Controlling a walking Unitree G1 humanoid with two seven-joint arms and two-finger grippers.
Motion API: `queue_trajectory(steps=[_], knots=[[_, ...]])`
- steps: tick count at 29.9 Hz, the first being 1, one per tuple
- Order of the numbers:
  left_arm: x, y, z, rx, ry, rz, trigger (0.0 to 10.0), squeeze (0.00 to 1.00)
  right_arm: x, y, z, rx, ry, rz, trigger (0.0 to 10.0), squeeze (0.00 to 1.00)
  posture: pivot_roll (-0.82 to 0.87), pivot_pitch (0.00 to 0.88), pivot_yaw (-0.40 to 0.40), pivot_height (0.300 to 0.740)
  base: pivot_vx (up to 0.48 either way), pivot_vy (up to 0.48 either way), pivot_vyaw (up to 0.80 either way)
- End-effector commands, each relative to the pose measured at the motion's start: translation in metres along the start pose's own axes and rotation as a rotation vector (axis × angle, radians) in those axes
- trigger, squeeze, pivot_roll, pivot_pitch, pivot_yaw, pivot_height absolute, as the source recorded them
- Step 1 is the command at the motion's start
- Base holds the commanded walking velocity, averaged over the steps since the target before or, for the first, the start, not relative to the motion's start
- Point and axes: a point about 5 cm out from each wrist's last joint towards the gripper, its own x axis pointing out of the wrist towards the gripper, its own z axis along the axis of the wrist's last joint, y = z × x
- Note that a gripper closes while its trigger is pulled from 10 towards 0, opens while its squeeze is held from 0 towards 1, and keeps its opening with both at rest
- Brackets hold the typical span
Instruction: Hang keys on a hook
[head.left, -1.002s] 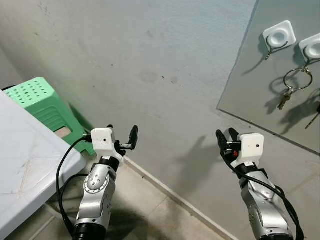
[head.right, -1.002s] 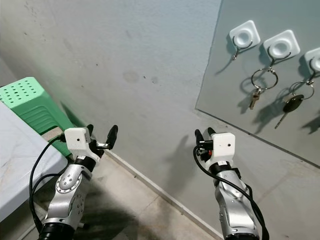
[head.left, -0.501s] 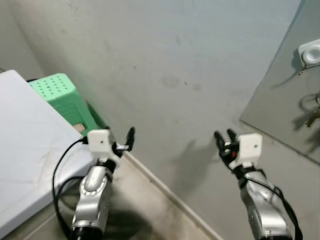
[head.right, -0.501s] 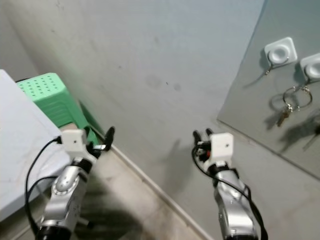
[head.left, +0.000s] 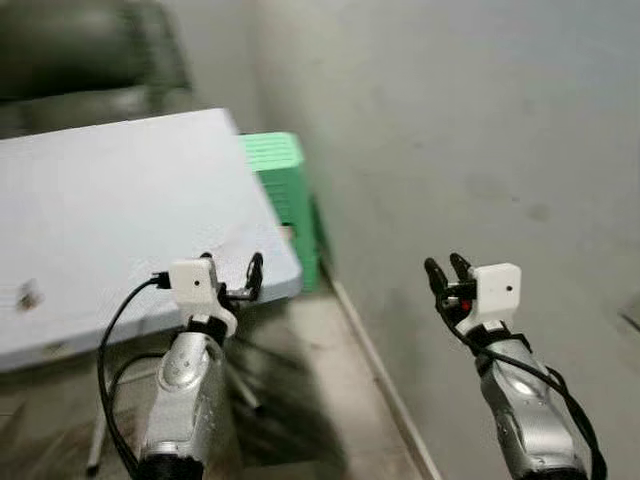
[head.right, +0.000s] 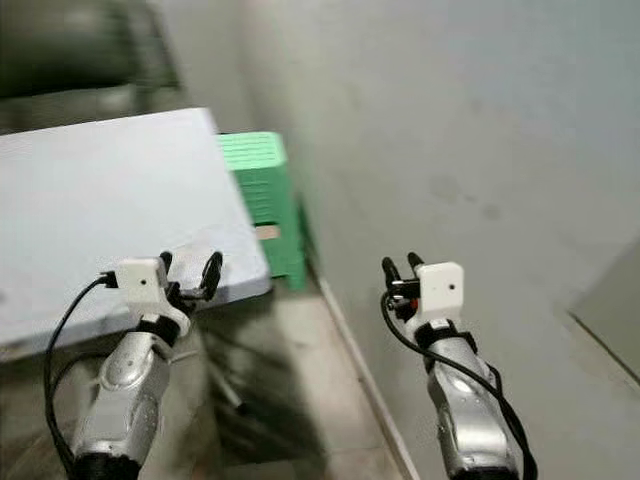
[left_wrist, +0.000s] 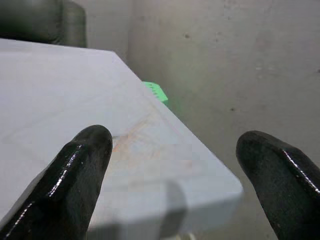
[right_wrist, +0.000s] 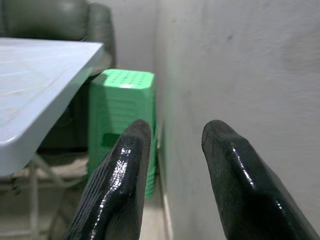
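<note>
My left gripper (head.left: 232, 265) is raised and open, empty, just over the near right corner of a white table (head.left: 110, 200). In the left wrist view its fingertips (left_wrist: 82, 155) stand wide apart above that tabletop (left_wrist: 75, 100). My right gripper (head.left: 443, 265) is held up in front of the grey wall (head.left: 480, 110), open with a narrower gap and nothing in it. A small blurred object (head.left: 25, 295) lies on the table near its left edge; I cannot tell what it is.
A green plastic stool (head.left: 280, 180) stands between the table and the wall, also seen in the right wrist view (right_wrist: 125, 100). A dark upholstered chair (head.left: 90, 50) is behind the table. Bare floor (head.left: 330, 400) runs along the wall's base.
The camera has swung to the left: the hooks and hanging keys have left the picture, and the dark chair and more of the table have come in. Both grippers are still open.
</note>
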Motion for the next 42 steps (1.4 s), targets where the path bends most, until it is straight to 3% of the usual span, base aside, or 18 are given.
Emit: queue_trajectory(steps=[1, 12, 16, 42], knots=[[0.0011, 0.0034, 0.0046, 0.02, -0.011, 0.007, 10.0, 0.0, 0.0037, 0.0018, 0.0041, 0.008, -0.013, 0.011, 10.0, 0.0, -0.02, 0.0, -0.048, 0.74, 0.0, 0.0, 0.8], [0.0013, 0.0016, 0.0031, 0.007, -0.008, 0.015, 10.0, 0.0, 0.0071, 0.0017, 0.0089, 0.009, -0.026, 0.015, 10.0, 0.0, -0.02, 0.0, -0.056, 0.74, 0.0, 0.0, 0.78], [0.0009, 0.0023, 0.0031, -0.001, -0.005, 0.019, 10.0, 0.0, 0.0084, 0.0022, 0.0108, 0.045, -0.039, 0.006, 10.0, 0.0, -0.02, 0.0, -0.054, 0.74, 0.0, 0.0, 0.0], [0.0019, 0.0049, 0.0048, -0.034, -0.002, 0.041, 10.0, 0.0, 0.0054, 0.002, 0.0108, 0.061, -0.04, -0.005, 10.0, 0.0, -0.02, 0.021, -0.049, 0.74, 0.0, 0.051, 0.0]])
